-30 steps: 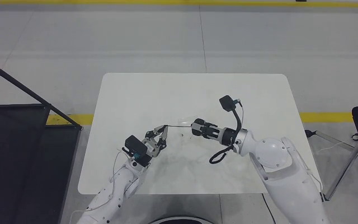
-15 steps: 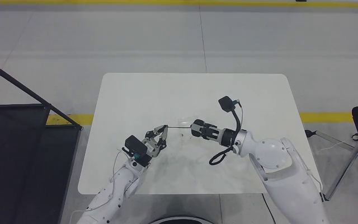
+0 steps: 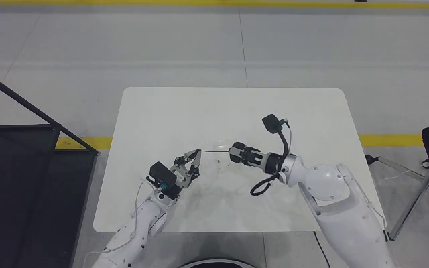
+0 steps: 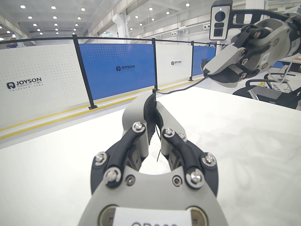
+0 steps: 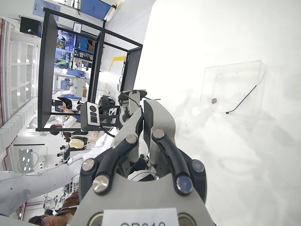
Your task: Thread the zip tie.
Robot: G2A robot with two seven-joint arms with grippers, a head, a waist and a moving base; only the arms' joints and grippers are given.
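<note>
Left gripper (image 4: 151,102) and right gripper (image 4: 208,71) have hardly stirred over the past second, the right one only twitching toward its partner and back. Each has its jaws clamped shut on one end of the black zip tie (image 4: 178,90), which is strung between them above the white table (image 3: 301,120). The stillness suggests fine alignment; no loop is formed yet, so the threading looks unfinished.

White glossy arms (image 3: 328,184). Left gripper (image 4: 152,109) and right gripper (image 5: 144,111): grey fingers (image 4: 134,114), black linkages, silver screws. Black cable (image 3: 263,187) at right wrist.
</note>
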